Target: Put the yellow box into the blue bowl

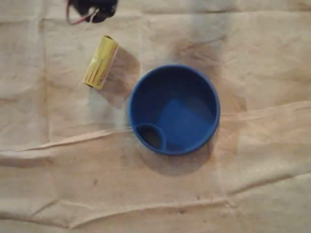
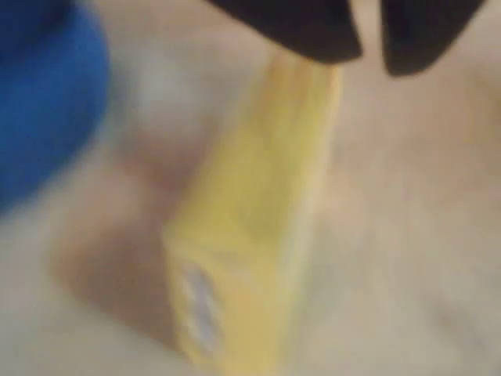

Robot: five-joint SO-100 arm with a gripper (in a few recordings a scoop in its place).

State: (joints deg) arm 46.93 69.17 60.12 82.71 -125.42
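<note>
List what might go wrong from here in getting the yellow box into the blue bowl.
1. The hand appears over one end of the yellow box, not its middle; gripped there, the box may swing or slip.
2. The box lies on a creased cloth; the hand could catch a fold.
3. The blue bowl stands close by; a low carry may knock its rim.

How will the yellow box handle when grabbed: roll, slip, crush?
Yellow box lies flat on wrinkled cloth, flat faces visible: probably slides, unlikely to roll. Looks like thin carton: likely light, may dent under a hard squeeze.
</note>
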